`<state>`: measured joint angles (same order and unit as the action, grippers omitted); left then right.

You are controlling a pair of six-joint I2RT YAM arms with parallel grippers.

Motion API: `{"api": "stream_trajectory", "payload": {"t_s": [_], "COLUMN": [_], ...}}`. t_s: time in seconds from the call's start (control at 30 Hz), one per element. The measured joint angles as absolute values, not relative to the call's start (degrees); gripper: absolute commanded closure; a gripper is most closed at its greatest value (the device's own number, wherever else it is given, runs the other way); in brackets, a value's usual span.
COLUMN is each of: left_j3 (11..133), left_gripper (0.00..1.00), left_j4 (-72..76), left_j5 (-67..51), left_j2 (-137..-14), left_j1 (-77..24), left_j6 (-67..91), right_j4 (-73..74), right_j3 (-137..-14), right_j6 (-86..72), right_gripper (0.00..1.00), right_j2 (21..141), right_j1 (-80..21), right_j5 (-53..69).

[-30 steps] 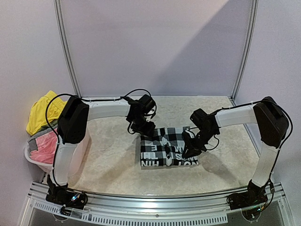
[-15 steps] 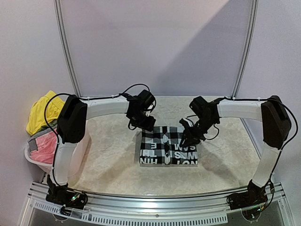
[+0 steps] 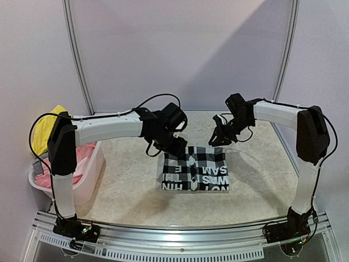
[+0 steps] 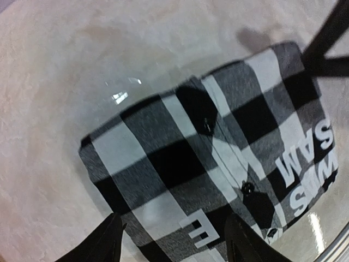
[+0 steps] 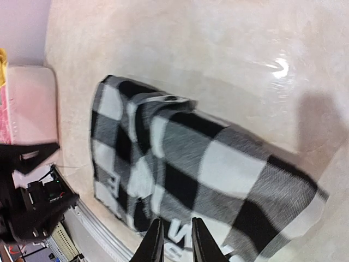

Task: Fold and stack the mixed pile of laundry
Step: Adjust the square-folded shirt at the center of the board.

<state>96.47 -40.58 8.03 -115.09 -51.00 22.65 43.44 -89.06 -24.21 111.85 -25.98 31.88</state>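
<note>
The black-and-white checked shirt [image 3: 195, 170] with white lettering lies folded into a rectangle on the table. It also shows in the left wrist view [image 4: 207, 158] and the right wrist view [image 5: 207, 164]. My left gripper [image 3: 173, 144] hangs over the shirt's far left corner, open and empty [image 4: 174, 240]. My right gripper [image 3: 218, 136] hangs above the far right corner, its fingers nearly together with nothing between them [image 5: 177, 240]. The yellow garment [image 3: 43, 131] and the pink one [image 3: 87, 153] lie in the basket. A bit of grey [image 3: 37, 170] shows beside them.
The white plastic basket [image 3: 87, 180] stands at the table's left edge, partly behind my left arm. Metal frame posts [image 3: 76, 60] rise at the back corners. A metal rail [image 3: 174, 240] runs along the near edge.
My right gripper has lifted off the shirt and moved to its far right corner. My left gripper has shifted slightly right over the far left corner. The shirt stays folded.
</note>
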Motion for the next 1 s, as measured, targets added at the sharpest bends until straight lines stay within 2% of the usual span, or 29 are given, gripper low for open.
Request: {"api": "stream_trajectory", "payload": {"t_s": [0.5,0.77,0.87,0.9,1.0], "left_j3": [78.08,75.46,75.70,76.01,77.97], "left_gripper": [0.39,0.37,0.34,0.32,0.24], "left_j4": [-36.07,-33.82,-34.89,-35.51,-37.60], "left_j5": [4.58,4.60,5.52,5.87,7.68], "left_j2": [-115.02,-113.38,-112.16,-111.61,-109.60], "left_j1": [-54.00,-54.13,-54.37,-54.50,-54.89], "left_j6": [26.89,27.94,27.92,27.90,27.73], "right_j4": [45.50,53.34,56.82,57.30,58.19], "right_j3": [-93.93,-107.26,-112.73,-113.78,-112.31], "right_j6": [-18.52,-12.84,-11.25,-10.98,-10.83], "right_gripper": [0.82,0.80,0.74,0.69,0.61], "right_j2": [126.48,132.44,132.57,132.09,128.68], "right_j1": [-20.12,-18.22,-17.82,-17.80,-17.65], "right_j5": [34.57,33.30,30.55,29.78,27.97]}}
